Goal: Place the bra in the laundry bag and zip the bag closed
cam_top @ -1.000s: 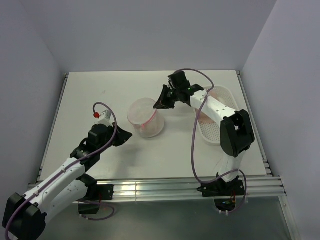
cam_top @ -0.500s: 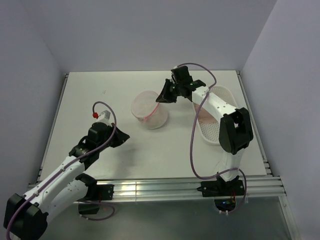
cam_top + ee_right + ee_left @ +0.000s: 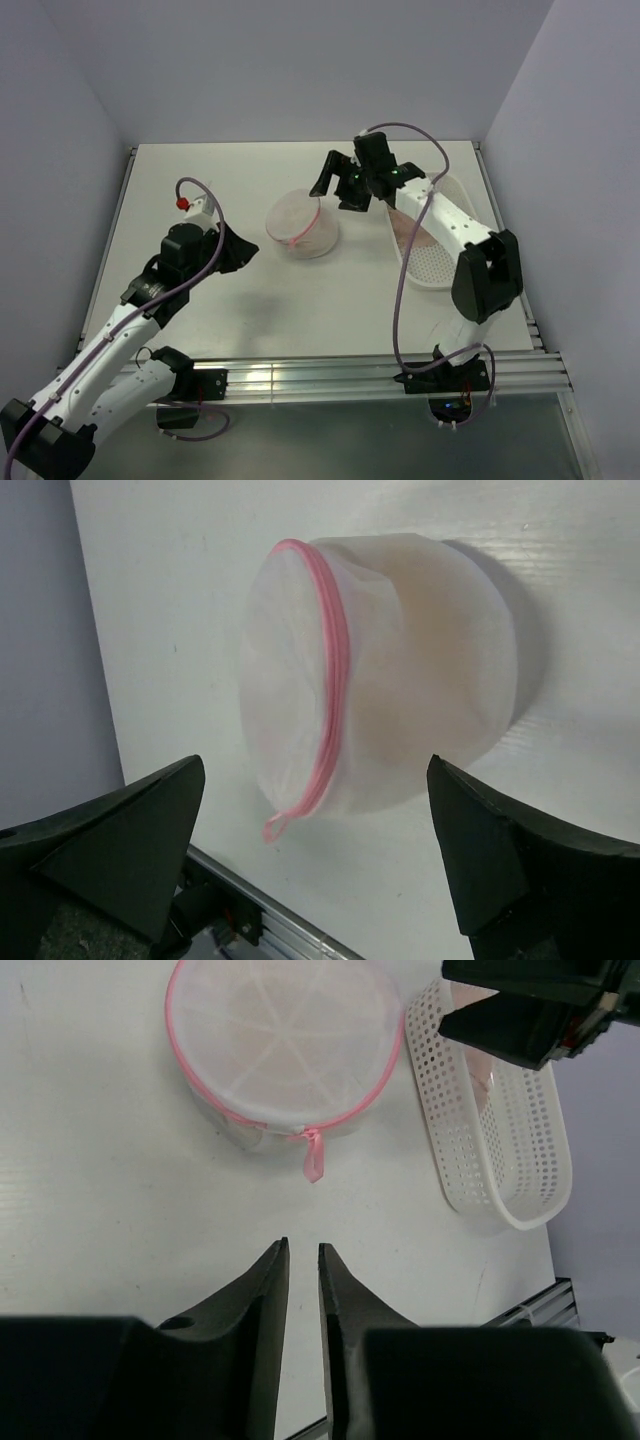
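Bra (image 3: 440, 660): shows only as a peach tint through the mesh, so I read it as fully inside the bag (image 3: 302, 226). Nothing peach shows outside it.

Bag sits on the desk (image 3: 180, 190), tipped so its zip face turns toward the left arm. Pink zip (image 3: 342, 660) runs unbroken round the rim wherever the views show it. Pull tab (image 3: 314, 1160) hangs off the bag's near edge, loose above the desk. Rim section under the bag isn't visible, so can't confirm there.

Right end effector (image 3: 338, 185): fingers spread wide, nothing between them, hovering just behind the bag on its far-right side. Looks clear of the mesh, but the top view can't rule out contact.

Left end effector (image 3: 302, 1250): fingers almost together with a slim gap, pinching nothing. It's on the near side of the bag, pointed at the tab but apart from it.

Basket (image 3: 432, 262) is right of the bag with a deeper pink garment (image 3: 482, 1075) in it. Not part of this job.

Judgement: insert and zip steps look done, so we're at the let-go/back-off step. Next move calls for:
- Pull both arms away from the bag without snagging tab or mesh: right up and back, left straight back.
- If the zip end isn't seated, left re-pinches the tab while right pins the bag's rim.
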Available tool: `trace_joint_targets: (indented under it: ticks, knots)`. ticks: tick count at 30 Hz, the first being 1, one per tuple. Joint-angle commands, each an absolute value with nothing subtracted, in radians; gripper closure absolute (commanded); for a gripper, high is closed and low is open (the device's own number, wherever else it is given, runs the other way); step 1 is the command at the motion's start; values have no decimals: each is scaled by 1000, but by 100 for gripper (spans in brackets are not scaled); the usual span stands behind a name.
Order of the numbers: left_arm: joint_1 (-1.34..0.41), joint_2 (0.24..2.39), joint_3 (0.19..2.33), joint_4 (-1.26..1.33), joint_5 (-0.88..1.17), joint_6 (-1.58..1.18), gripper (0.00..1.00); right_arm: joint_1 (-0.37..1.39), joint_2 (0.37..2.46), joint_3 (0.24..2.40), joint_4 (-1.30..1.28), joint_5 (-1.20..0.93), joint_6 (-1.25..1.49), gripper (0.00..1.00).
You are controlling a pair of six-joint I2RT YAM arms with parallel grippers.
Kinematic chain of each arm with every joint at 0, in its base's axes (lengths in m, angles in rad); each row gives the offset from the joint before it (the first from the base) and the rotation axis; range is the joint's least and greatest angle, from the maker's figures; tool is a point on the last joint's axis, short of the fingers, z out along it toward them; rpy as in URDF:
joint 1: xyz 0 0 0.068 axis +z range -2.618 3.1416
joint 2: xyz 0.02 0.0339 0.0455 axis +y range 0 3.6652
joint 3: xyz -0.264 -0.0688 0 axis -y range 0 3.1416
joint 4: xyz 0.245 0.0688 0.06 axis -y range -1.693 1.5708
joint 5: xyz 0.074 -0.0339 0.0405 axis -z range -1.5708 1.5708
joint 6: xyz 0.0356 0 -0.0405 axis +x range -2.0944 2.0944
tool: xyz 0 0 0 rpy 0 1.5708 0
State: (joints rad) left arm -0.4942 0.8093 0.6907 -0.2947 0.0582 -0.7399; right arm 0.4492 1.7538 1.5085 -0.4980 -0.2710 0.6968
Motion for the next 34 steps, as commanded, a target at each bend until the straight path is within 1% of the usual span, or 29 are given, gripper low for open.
trace_joint_targets:
  ticks: [1, 2, 6, 11, 15, 16, 17, 19, 23, 28, 34]
  knots:
    - [-491, 805, 807, -359, 51, -655, 75, 451, 1562, 1476, -477, -209, 681, 0]
    - [-489, 804, 825, -370, 49, -641, 73, 453, 1533, 1448, -476, -198, 678, 0]
    - [-488, 781, 909, -425, 31, -600, 62, 451, 1367, 1355, -459, -143, 664, 0]
    - [-488, 764, 933, -480, 5, -540, 59, 453, 1129, 1177, -437, -63, 635, 0]
    - [-486, 724, 902, -469, -28, -520, 53, 453, 929, 1037, -410, 36, 621, 0]
    - [-488, 718, 896, -466, -34, -517, 52, 453, 846, 984, -402, 79, 623, 0]
    - [-488, 707, 885, -465, -37, -515, 47, 453, 809, 962, -391, 101, 624, 0]
    - [-486, 693, 873, -459, -40, -514, 45, 453, 711, 907, -391, 130, 621, 0]
    - [-486, 655, 845, -451, -69, -520, 35, 453, 623, 848, -417, 181, 606, 0]
    - [-486, 634, 842, -457, -92, -517, 32, 453, 581, 781, -402, 183, 604, 0]
    - [-488, 621, 839, -466, -109, -515, 30, 453, 575, 762, -368, 163, 595, 0]
